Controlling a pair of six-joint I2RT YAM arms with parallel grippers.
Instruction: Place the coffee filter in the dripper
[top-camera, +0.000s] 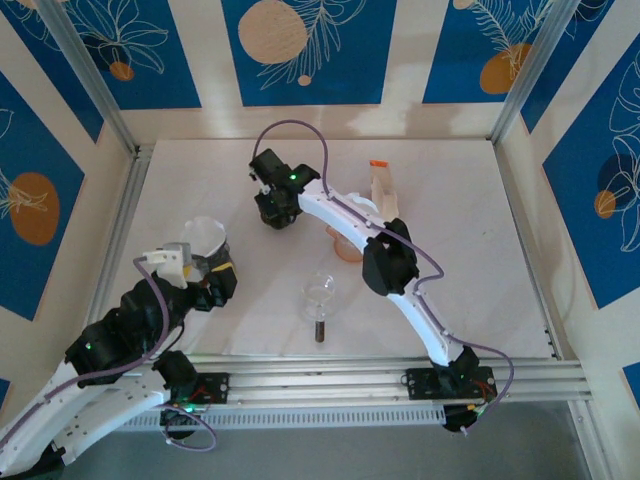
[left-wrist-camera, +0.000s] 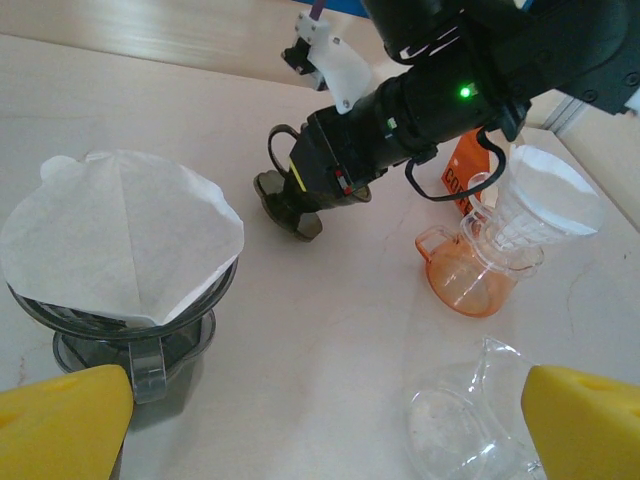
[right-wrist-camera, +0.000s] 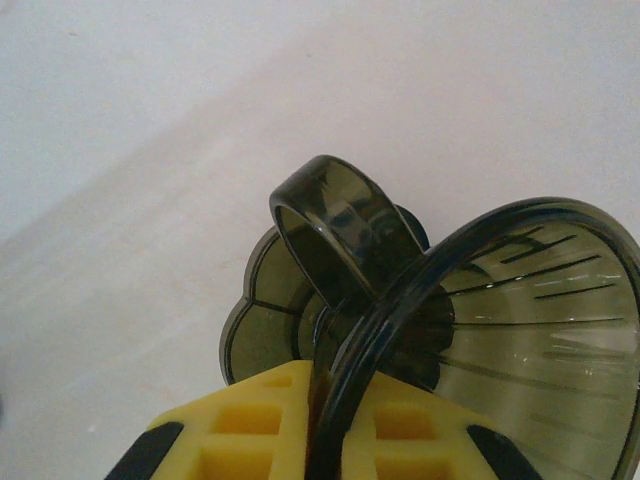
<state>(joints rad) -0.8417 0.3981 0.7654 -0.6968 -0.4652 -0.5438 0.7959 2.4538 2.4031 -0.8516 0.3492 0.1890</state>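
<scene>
A white paper coffee filter sits opened inside a dark smoky dripper at the left of the left wrist view; from above the filter lies just beyond my left gripper. My left gripper stands wide open, its yellow fingertips apart with nothing between them. A second dark dripper is at the back centre. My right gripper is shut on this dripper's rim, next to its loop handle. The same gripper shows from above.
An orange jug with a clear ribbed dripper on it stands right of the right arm. A clear glass dripper sits mid-table near the front. An orange-capped packet stands further back. Metal rails run along the near edge.
</scene>
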